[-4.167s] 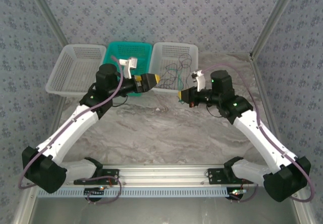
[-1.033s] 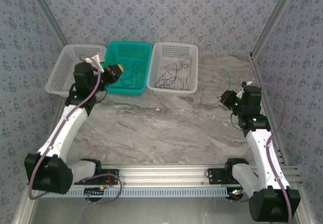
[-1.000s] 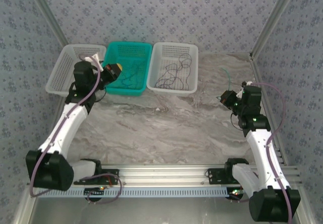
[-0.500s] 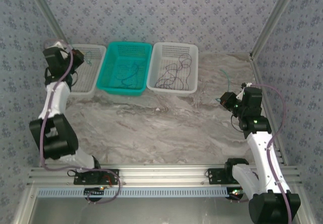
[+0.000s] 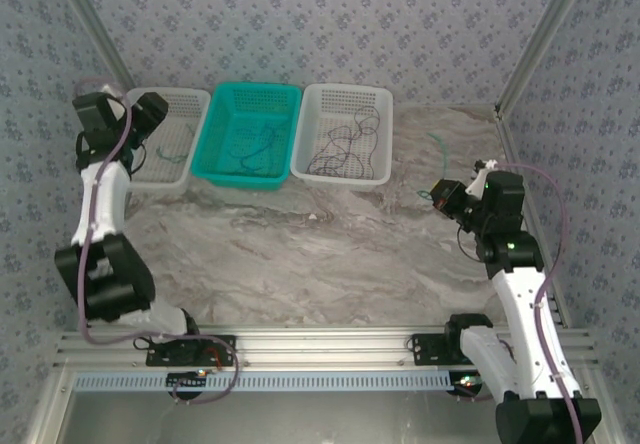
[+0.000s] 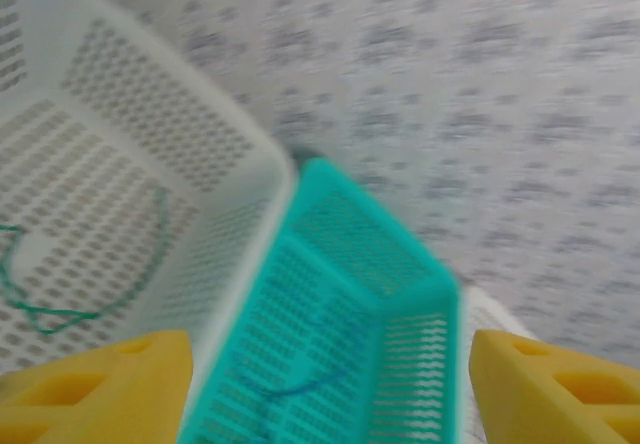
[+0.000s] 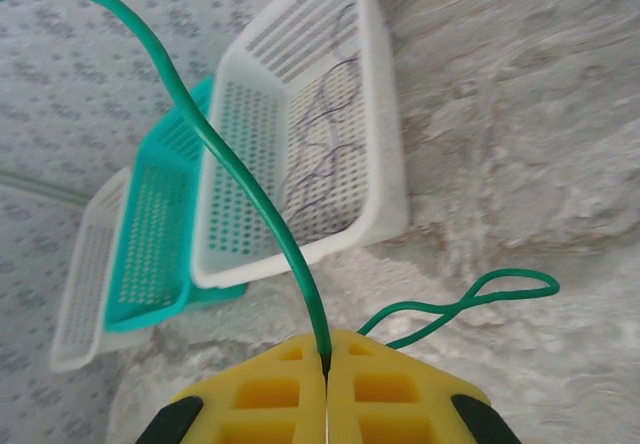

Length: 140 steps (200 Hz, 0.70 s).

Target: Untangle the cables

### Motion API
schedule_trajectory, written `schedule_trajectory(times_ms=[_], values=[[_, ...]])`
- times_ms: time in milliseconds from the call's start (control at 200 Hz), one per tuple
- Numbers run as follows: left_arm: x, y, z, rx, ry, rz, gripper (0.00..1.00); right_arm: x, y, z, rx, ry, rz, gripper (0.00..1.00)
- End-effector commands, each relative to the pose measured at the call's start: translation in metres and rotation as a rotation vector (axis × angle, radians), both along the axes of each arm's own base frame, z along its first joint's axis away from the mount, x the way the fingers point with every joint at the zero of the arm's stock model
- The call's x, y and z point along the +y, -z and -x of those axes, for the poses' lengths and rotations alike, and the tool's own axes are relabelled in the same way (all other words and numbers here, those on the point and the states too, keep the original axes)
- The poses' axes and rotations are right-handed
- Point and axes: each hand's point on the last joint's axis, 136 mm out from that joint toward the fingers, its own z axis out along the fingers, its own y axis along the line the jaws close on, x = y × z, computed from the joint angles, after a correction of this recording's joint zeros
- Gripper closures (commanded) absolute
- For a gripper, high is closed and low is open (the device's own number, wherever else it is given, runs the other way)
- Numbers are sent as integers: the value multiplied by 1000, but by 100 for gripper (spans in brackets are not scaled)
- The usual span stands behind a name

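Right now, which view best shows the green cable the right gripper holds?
Right wrist: the green cable sits large, pinched in the right gripper. Top external gives a faint strand; left wrist faces the baskets.

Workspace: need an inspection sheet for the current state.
Surface: marble table, baskets along the far edge.
Job's things: green wire in left white basket; blue wire in teal basket; black wires in right white basket; second green wire held up at the right.
Clutter: nothing seen.
Grippers: left gripper over the left white basket, jaws open, empty; right gripper jaws shut on the second green wire.
Cables: purple cables loop along both arms.
Surroundings: patterned walls, metal frame.
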Motion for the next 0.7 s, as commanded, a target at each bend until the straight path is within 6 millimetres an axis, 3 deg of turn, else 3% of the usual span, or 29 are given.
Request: schedule_trajectory(times_ms=[0, 115, 245, 475, 515, 525, 550, 595, 695], values=[[-66, -67, 45, -192, 134, -3, 26, 27, -36, -3, -106, -108, -46, 100], [-131, -85, 90, -272, 255, -59, 27, 52, -52, -8, -138, -202, -33, 100], [-199, -88, 131, -343, 433, -65, 28, 83, -71, -14, -160, -307, -45, 100], [-325, -54, 188, -395, 864, -121, 29, 140, -94, -22, -186, -493, -47, 100], [-340, -45, 193, -376, 926, -130, 28, 151, -89, -23, -184, -540, -37, 100], [-343, -43, 193, -370, 940, -129, 28, 153, -98, -23, -209, -553, -34, 100], [-349, -38, 194, -349, 974, -120, 28, 160, -101, -21, -220, -588, -27, 100], [-359, -37, 197, -332, 1032, -94, 28, 171, -95, -22, -211, -638, -5, 100], [-362, -43, 198, -308, 1051, -64, 26, 190, -78, -21, -183, -732, 65, 100]])
